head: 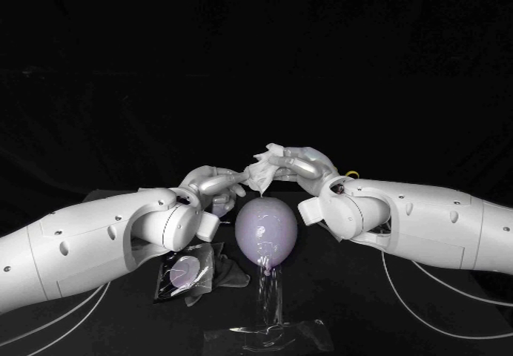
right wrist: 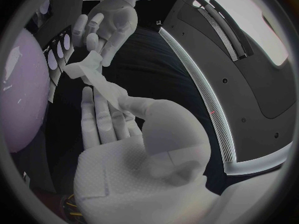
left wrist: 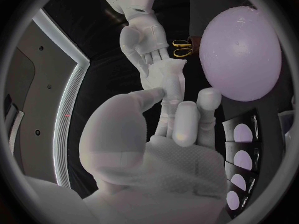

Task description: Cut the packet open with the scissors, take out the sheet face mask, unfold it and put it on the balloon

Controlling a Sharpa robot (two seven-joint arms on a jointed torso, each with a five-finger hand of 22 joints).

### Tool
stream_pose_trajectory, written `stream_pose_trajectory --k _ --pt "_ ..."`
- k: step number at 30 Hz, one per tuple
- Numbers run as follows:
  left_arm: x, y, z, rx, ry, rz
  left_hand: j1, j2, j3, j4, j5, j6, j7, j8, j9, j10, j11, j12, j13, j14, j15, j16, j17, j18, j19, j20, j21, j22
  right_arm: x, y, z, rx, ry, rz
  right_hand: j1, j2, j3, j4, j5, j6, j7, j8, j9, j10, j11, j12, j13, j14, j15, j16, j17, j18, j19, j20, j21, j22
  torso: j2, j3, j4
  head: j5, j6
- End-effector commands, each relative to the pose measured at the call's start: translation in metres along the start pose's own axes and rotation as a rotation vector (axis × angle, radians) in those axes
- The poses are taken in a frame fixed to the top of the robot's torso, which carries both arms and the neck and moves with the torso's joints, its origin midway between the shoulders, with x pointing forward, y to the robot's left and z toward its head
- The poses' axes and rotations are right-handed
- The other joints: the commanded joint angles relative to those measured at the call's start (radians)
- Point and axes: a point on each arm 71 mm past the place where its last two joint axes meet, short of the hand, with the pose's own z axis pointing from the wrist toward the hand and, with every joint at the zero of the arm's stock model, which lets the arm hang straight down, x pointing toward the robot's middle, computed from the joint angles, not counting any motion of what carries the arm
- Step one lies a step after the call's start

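Head view: left hand and right hand both pinch the folded sheet mask between them, just above the balloon. Unfolding probably needs a slow pull apart on opposite edges.

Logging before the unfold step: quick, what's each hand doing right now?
Left hand: pinching the bunched sheet mask.
Right hand: holding the same mask, above the balloon.

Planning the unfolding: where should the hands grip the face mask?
At its opposite outer edges: left hand from the left, right hand from the right. The face mask hangs bunched between them above the balloon, so pulling apart should open it.
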Motion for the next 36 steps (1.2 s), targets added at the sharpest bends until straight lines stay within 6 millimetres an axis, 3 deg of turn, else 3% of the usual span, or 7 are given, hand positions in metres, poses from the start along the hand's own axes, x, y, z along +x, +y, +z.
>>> stream_pose_trajectory --k 1,10,36 --pt "0.000 -0.002 -0.001 0.013 0.005 0.021 -0.015 -0.002 0.149 -0.151 0.008 0.008 -0.002 0.005 0.005 -0.005 -0.004 0.007 0.002 0.007 0.000 0.007 0.006 -0.007 0.009 0.001 0.008 0.007 -0.001 0.002 0.000 -0.026 0.006 -0.004 0.006 0.006 0.006 -0.002 0.005 0.001 0.039 0.001 0.001 0.008 -0.002 0.003 0.000 0.003 -0.007 -0.002 -0.001 0.009 0.006 -0.001 -0.002 -0.001 0.000 -0.0002 0.0006 0.000 0.001" --pt "-0.003 -0.001 -0.002 0.007 0.008 0.026 -0.028 -0.004 0.160 -0.161 0.022 0.010 -0.002 0.010 0.010 -0.005 -0.005 0.016 0.004 0.011 -0.001 0.014 0.014 -0.008 0.013 0.000 0.019 0.018 -0.004 0.002 0.000 -0.030 -0.004 -0.006 0.007 0.006 0.006 -0.003 0.005 0.001 0.038 0.002 0.001 0.009 -0.002 0.003 0.000 0.004 -0.007 -0.002 -0.001 0.009 0.006 -0.001 -0.002 -0.001 0.000 -0.0003 0.0007 0.000 0.004" --pt "-0.009 0.013 -0.001 -0.038 -0.007 0.014 -0.036 -0.002 0.161 -0.158 0.022 0.009 -0.002 0.011 0.012 -0.005 -0.004 0.019 0.004 0.008 0.000 0.009 0.002 -0.007 0.007 0.000 0.017 0.013 -0.011 0.011 -0.003 -0.063 -0.023 0.002 0.008 0.006 0.007 -0.004 0.005 0.000 0.038 0.003 0.000 0.009 -0.002 0.003 0.000 0.004 -0.007 -0.003 -0.002 0.009 0.006 -0.002 -0.001 -0.002 0.000 -0.0004 0.0007 -0.001 0.007"
